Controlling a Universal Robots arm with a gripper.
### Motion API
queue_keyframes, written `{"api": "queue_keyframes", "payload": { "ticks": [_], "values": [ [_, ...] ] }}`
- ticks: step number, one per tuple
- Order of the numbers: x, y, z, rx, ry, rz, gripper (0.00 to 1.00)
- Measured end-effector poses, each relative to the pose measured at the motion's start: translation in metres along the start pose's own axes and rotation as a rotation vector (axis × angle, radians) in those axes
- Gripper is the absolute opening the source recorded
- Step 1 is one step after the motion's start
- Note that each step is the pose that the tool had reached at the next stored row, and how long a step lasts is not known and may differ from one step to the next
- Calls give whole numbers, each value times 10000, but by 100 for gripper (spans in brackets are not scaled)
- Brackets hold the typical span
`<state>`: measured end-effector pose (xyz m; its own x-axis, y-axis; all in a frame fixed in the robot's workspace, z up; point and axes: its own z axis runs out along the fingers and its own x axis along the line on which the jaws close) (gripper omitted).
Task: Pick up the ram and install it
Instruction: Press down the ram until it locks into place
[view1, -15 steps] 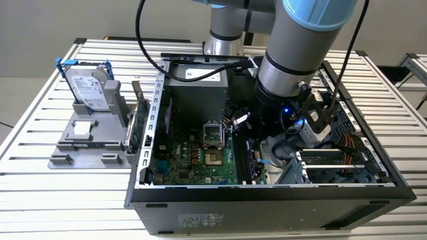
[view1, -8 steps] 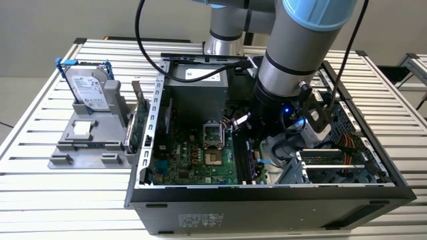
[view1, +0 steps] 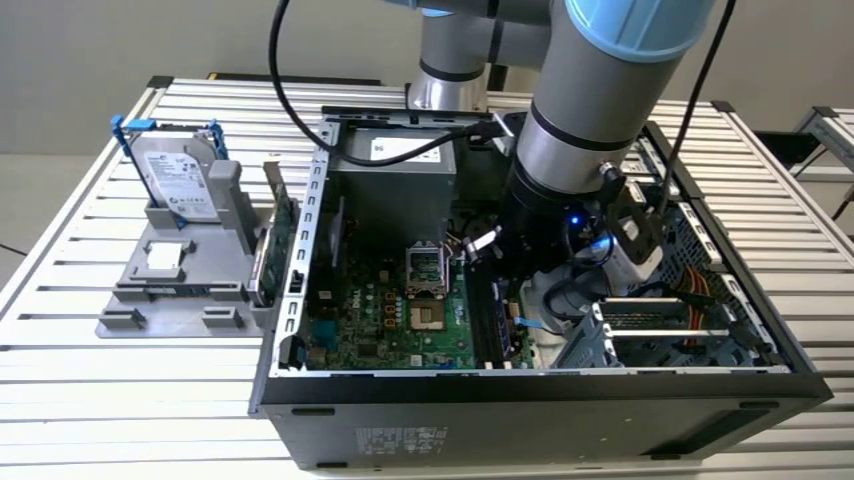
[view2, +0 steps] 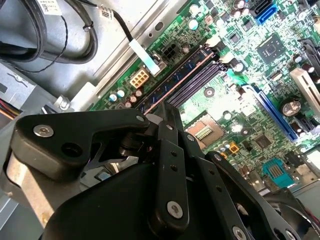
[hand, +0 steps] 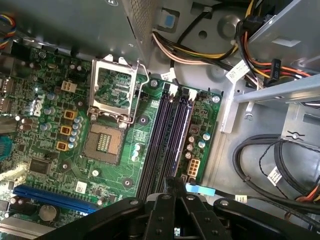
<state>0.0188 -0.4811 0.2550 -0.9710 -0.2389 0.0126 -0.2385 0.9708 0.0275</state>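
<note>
The black metal fingers (hand: 175, 181) with their screw-studded linkages sit closest to the lens in both wrist views. They are drawn together into one narrow tip (view2: 167, 107), with no gap showing between them. That tip sits over the near end of the row of long dark memory slots (hand: 167, 135) on the green motherboard (hand: 145, 117). In the second wrist view the ram (view2: 177, 75), a slim dark board with a row of bluish-black chips and a copper-coloured edge, stands on edge in one of these slots and runs straight away from the fingertips. Whether the fingers pinch its end or merely rest on it, I cannot tell. To one side of the fingers, beyond the slots, lies the square silver processor socket (hand: 104, 142) with its hinged frame raised. To the other side black cables (hand: 260, 155) loop across the grey metal floor of the case. In the exterior view the grey and pale-blue arm (view1: 587, 120) reaches down into the open black computer case (view1: 534, 400), which lies on the slatted metal table (view1: 134, 380). Well away from the fingers, a silver hard drive with blue rails (view1: 180, 175) leans in a grey holder (view1: 160, 290).
</note>
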Motion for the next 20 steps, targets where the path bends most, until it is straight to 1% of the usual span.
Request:
{"api": "queue_keyframes", "payload": {
  "ticks": [12,20],
  "values": [
    [0,0,0,-13,15,-391,0],
    [0,0,0,-54,20,-658,0]
  ]
}}
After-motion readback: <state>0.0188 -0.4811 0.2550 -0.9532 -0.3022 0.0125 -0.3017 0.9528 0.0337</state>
